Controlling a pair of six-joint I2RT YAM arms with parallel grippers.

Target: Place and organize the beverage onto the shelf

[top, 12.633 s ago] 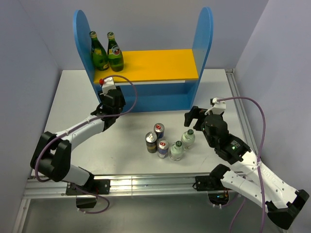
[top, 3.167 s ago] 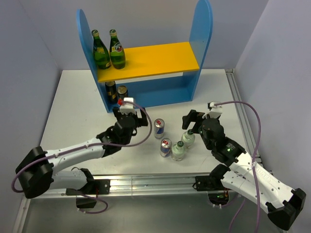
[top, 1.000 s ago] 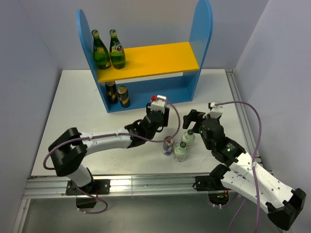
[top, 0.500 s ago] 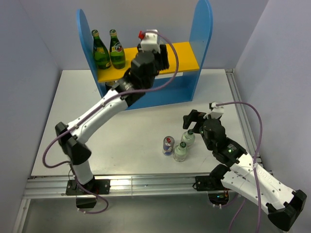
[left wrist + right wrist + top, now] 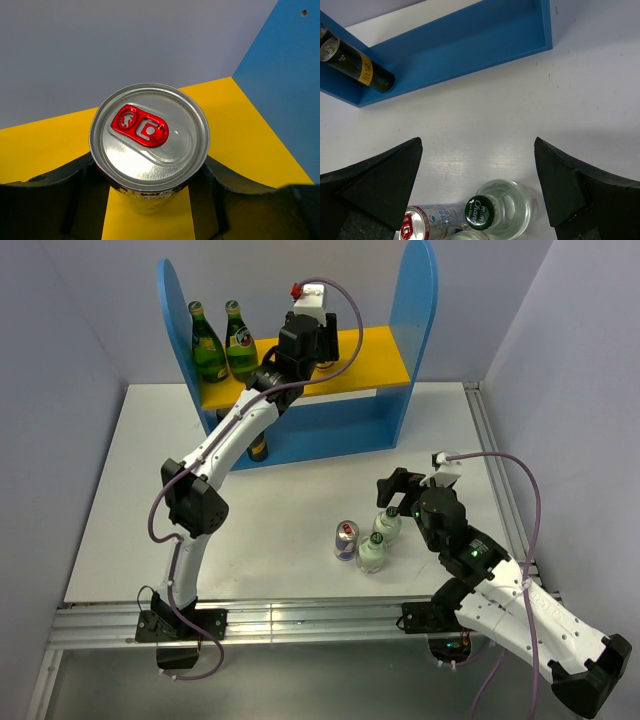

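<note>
While green bottles (image 5: 222, 343) are stored on the shelf (image 5: 375, 350), a can (image 5: 149, 137) is grasped by the left tool (image 5: 312, 343); the right tool (image 5: 477, 150) is released.

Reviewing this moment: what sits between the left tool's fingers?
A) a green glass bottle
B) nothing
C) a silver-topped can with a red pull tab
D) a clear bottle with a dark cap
C: in the left wrist view the left tool is shut on a can with a silver top and red tab, above the yellow upper board.

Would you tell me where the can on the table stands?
Top view: the can stands just right of centre, directly left of two clear bottles.
</note>
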